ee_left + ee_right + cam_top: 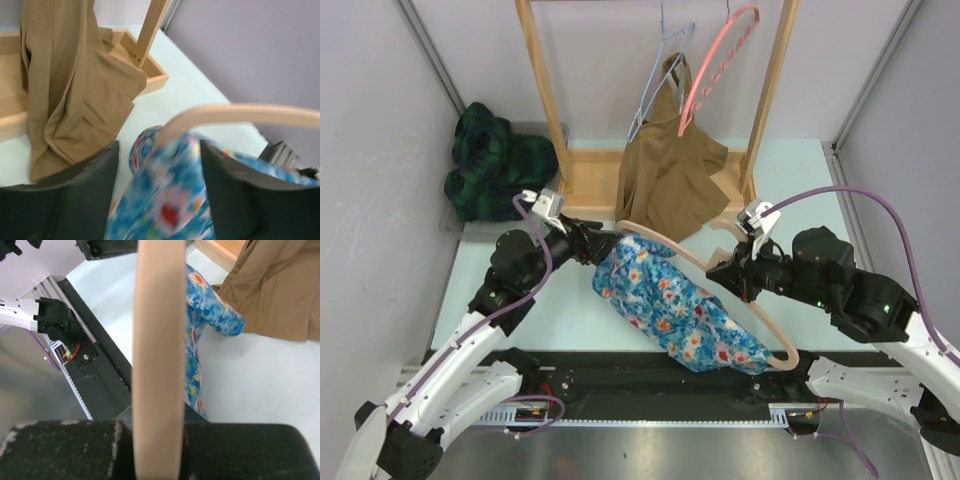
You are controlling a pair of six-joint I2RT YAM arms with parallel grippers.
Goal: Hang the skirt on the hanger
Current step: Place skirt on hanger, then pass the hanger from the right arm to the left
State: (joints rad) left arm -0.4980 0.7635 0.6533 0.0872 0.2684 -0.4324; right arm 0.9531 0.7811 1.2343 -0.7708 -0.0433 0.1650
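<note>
The blue floral skirt [670, 305] is draped over a curved wooden hanger [765, 325] that is held high over the table's middle. My right gripper [725, 270] is shut on the hanger's arm, which runs straight up the right wrist view [157, 340], with the skirt [197, 315] behind it. My left gripper [603, 243] is at the hanger's left end. In the left wrist view its jaws [159, 150] stand apart around the blurred skirt [165, 200] and the hanger end [240, 114], with a gap beside the left finger.
A wooden rack [556, 110] stands at the back with a brown garment [670, 175] hanging on it, a pink hanger [720, 55] and a wire hanger [655, 85]. A dark green plaid garment [495, 160] lies at the back left. A black rail [620, 385] runs along the near edge.
</note>
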